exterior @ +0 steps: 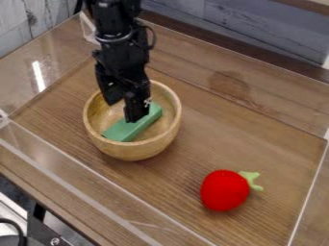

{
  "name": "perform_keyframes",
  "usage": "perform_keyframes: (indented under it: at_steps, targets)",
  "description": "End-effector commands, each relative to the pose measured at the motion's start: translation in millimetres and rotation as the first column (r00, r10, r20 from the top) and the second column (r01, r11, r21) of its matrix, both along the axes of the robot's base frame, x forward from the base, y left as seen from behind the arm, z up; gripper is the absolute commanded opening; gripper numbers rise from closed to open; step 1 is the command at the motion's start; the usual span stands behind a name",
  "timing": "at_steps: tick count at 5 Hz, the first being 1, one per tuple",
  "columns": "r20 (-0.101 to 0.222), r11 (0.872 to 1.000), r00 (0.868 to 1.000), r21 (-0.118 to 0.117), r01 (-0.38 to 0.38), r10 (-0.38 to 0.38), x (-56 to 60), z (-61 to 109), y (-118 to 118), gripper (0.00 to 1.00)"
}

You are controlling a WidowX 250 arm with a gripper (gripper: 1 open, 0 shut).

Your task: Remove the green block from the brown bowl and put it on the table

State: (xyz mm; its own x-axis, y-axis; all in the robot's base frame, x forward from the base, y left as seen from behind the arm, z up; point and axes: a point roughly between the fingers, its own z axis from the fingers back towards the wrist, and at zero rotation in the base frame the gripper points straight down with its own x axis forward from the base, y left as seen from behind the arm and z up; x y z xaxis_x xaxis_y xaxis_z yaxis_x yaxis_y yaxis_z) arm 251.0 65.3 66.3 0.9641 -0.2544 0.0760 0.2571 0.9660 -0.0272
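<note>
The brown bowl sits on the table left of centre. The green block lies slanted inside it, its upper end leaning toward the bowl's right rim. My gripper points straight down into the bowl, over the block's upper half. Its black fingers stand apart, so it is open, with part of the block showing below them. I cannot tell whether the fingertips touch the block. The arm hides the bowl's far rim.
A red strawberry toy with green leaves lies on the table at the front right. Low clear acrylic walls border the tabletop on all sides.
</note>
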Motion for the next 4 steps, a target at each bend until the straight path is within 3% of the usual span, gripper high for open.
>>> perform_keyframes:
  at_steps: [1,2,3,4]
  targets:
    - [0.035,0.995,0.995,0.016,0.097,-0.098,9.3,4.7,1.4,1.00]
    - [0.033,0.994,0.994,0.018,0.108,-0.108,16.9,3.9,5.9,0.00]
    - [0.050,0.994,0.993,0.019,0.103,-0.104,24.3,13.5,8.5,0.00]
    - [0.086,0.995,0.991,0.013,0.100,-0.101,24.3,26.6,5.5,0.00]
